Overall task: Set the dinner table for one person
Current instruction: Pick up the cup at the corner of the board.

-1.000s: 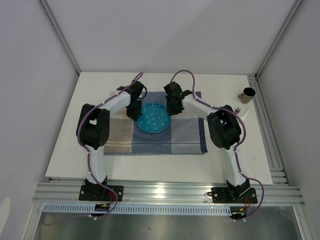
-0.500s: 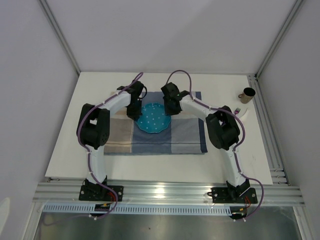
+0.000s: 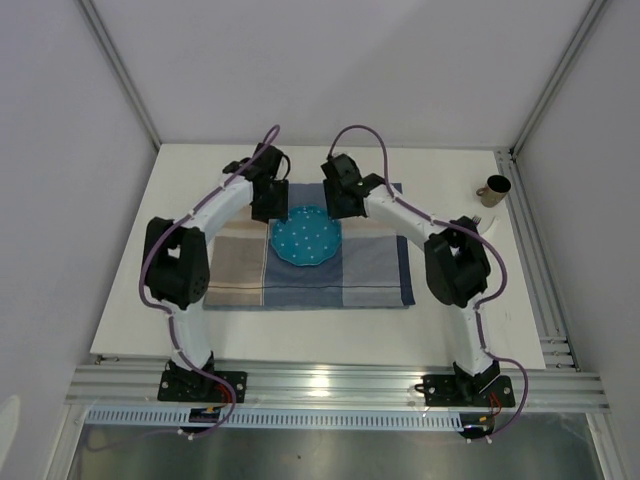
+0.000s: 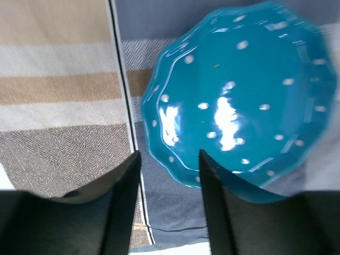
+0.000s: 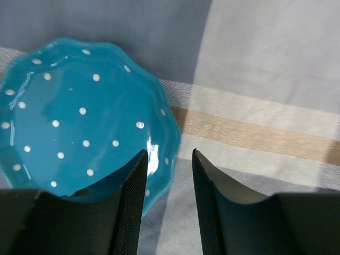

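On desk placemat, teal dotted plate is set | left pincer seen parted, empty | right pincer seen parted, empty

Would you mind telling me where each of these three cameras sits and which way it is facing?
Top external: fixed above and behind the arms, looking down on the dinner table, placemat, plate and mug; both arms show whole.
Left wrist: on the left arm, looking down past the open left gripper at the plate's edge.
Right wrist: on the right arm, looking down past the open right gripper at the plate's edge.
Shared: both wrist views show the plate on the placemat.
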